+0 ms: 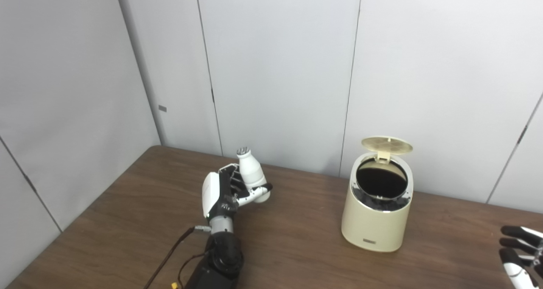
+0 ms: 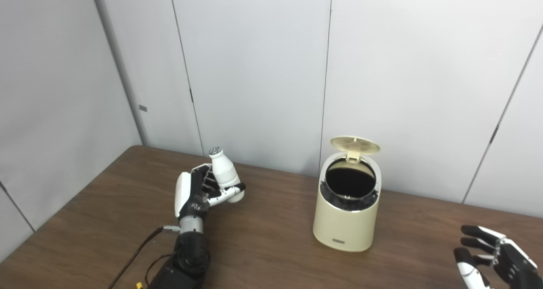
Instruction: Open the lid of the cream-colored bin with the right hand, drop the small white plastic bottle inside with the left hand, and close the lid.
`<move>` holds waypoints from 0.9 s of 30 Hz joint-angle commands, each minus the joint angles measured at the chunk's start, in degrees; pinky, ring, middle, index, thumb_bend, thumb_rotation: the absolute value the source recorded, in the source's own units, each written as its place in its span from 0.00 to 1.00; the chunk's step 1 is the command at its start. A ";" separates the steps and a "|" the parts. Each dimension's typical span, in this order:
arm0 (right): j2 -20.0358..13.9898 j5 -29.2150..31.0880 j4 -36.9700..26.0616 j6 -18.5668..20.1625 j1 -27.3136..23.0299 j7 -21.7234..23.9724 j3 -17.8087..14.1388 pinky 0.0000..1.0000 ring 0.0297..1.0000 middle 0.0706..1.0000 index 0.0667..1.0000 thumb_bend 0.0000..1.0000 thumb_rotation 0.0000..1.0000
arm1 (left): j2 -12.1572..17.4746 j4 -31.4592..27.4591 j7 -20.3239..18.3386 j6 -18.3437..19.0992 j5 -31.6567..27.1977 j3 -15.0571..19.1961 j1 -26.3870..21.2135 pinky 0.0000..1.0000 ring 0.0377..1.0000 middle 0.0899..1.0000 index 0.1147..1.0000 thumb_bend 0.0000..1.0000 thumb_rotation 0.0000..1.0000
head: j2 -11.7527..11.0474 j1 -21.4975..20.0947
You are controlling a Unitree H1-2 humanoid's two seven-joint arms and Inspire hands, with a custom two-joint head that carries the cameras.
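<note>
Left robot hand (image 1: 225, 191) raised (gripping bottle (image 1: 251, 173)).

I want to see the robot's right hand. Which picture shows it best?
The right eye view: the right hand shows only in part, open and empty, near the table's right corner. The left eye view catches only its fingers at the edge.

Probably a lab booth, plain grey wall panels (image 1: 275, 68), brown wooden table (image 1: 297, 246)

Left robot hand (image 1: 220, 193) grips the bottle (image 1: 251, 174) (upright), left of the open-lidded bin (image 1: 375, 221).
</note>
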 commanded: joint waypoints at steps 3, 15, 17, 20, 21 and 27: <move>0.14 -1.23 -2.93 0.49 -1.25 -0.10 0.19 0.48 0.65 0.67 0.62 0.17 0.39 | 1.29 -4.15 -0.59 -0.96 0.05 0.03 -1.59 0.34 0.43 0.42 0.42 0.51 0.00 | -0.05 -0.37; 2.08 -1.50 -6.13 4.88 -1.68 0.86 1.96 0.54 0.70 0.70 0.65 0.05 0.01 | 0.79 -18.61 -1.23 -11.42 4.32 -3.78 3.34 0.35 0.42 0.45 0.40 0.50 0.00 | 0.17 -6.32; 2.30 -1.46 -5.52 4.75 -1.69 0.85 2.02 0.58 0.72 0.72 0.68 0.05 0.00 | 0.34 -21.20 -1.03 -14.66 5.09 -4.19 3.69 0.38 0.44 0.45 0.38 0.50 0.00 | 0.12 -7.54; 2.39 -1.64 -3.91 3.33 -1.80 0.41 2.04 0.61 0.73 0.73 0.69 0.06 0.00 | -0.74 -25.17 -1.16 -17.29 6.96 -4.74 3.83 0.44 0.49 0.45 0.35 0.50 0.00 | -0.08 -8.91; 2.36 -1.95 -3.49 3.06 -1.80 0.23 2.05 0.61 0.73 0.73 0.69 0.06 0.00 | -1.00 -26.27 -1.43 -17.80 7.68 -5.02 3.74 0.45 0.50 0.46 0.35 0.50 0.00 | -0.12 -9.14; 2.08 -2.86 0.49 -0.42 -2.22 -1.21 1.86 0.60 0.72 0.72 0.69 0.11 0.00 | -1.90 -28.79 -3.20 -20.89 10.13 -6.52 2.52 0.52 0.53 0.44 0.35 0.50 0.00 | -0.99 -9.82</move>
